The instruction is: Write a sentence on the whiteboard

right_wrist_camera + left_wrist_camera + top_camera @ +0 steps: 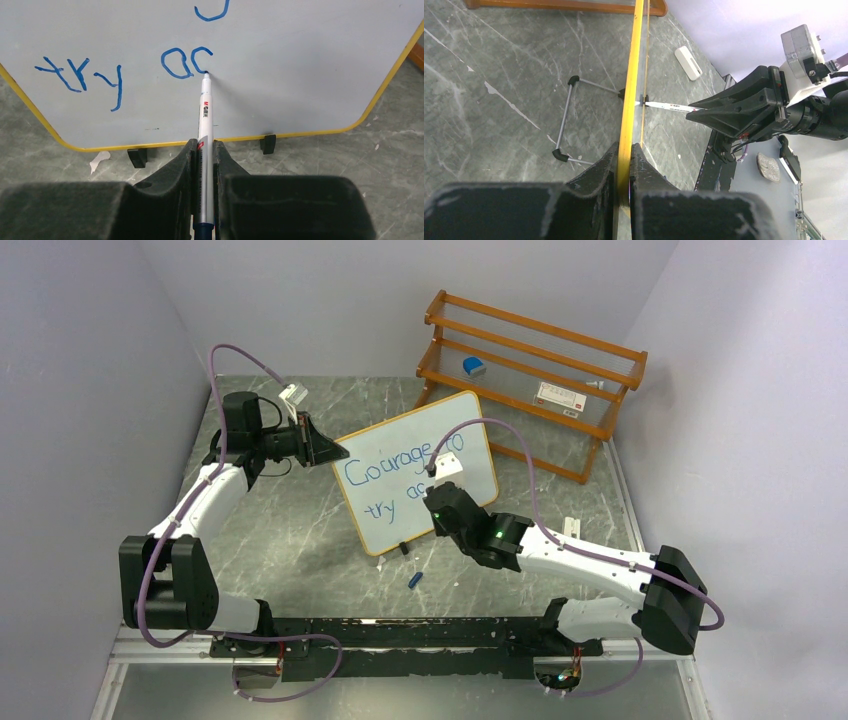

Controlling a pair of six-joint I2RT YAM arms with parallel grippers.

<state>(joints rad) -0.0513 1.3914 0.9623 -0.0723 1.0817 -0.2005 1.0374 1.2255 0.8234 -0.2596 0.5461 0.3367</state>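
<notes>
Pressing the marker (205, 105) tip against the unfinished sentence (390, 472) on the whiteboard (420, 435) at frame centre, the right claw (204, 145) gripped the barrel tightly; the left claw (624, 150) pinched the board's left edge; too hard a stroke might tip it loose.

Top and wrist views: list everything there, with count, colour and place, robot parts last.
whiteboard: one, white, orange frame, table centre.
sentence: two lines, blue, on the whiteboard.
marker: one, white, tip on the whiteboard.
cap: one, blue, on table before whiteboard.
rack: one, orange wood, far right.
block: one, blue, on rack.
box: one, white, on rack.
white piece: one, on table, right of whiteboard.
table: one, grey marbled.
left gripper: one, black, shut on whiteboard's edge.
right gripper: one, black, shut on marker.
</notes>
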